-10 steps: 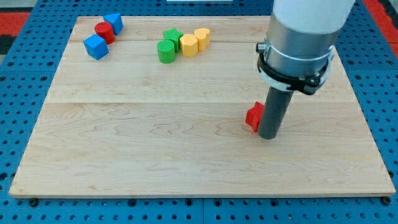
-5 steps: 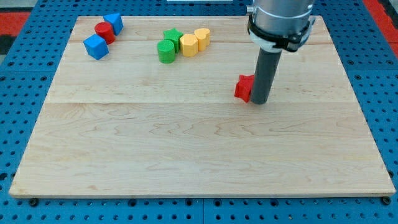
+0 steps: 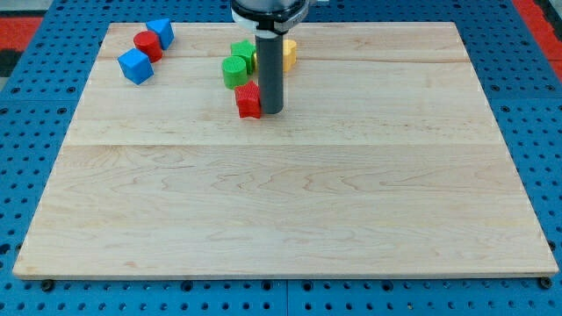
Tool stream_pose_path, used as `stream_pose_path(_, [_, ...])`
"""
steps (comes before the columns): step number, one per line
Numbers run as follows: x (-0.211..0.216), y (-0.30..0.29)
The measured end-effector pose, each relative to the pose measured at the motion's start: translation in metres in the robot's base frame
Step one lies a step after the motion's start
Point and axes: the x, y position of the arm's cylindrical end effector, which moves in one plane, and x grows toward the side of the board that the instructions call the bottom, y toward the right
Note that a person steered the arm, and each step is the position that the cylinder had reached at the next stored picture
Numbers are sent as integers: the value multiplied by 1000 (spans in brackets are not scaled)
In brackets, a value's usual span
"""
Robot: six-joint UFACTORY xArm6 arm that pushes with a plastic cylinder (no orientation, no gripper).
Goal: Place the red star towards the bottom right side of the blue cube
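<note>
My tip (image 3: 270, 111), a bare rod with no jaws to open or hold anything, is touching the right of the red star (image 3: 249, 100), pushing it across the counter (image 3: 281, 211); well left, the blue cube (image 3: 135, 66) is waiting, so more leftward pushing seems needed.

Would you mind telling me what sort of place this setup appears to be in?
Probably a robotics lab bench: a wooden board lies on a blue perforated surface, and my tip pushes toy blocks such as the red star across it.
</note>
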Motion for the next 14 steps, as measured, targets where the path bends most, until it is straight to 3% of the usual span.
stream_pose_path(3, [-33,2])
stream_pose_path(6, [-30,2])
stream_pose_path(8, [8,-100])
stream_pose_path(10, [48,-136])
stream_pose_path(13, [72,-238])
stream_pose_path(14, [58,-236])
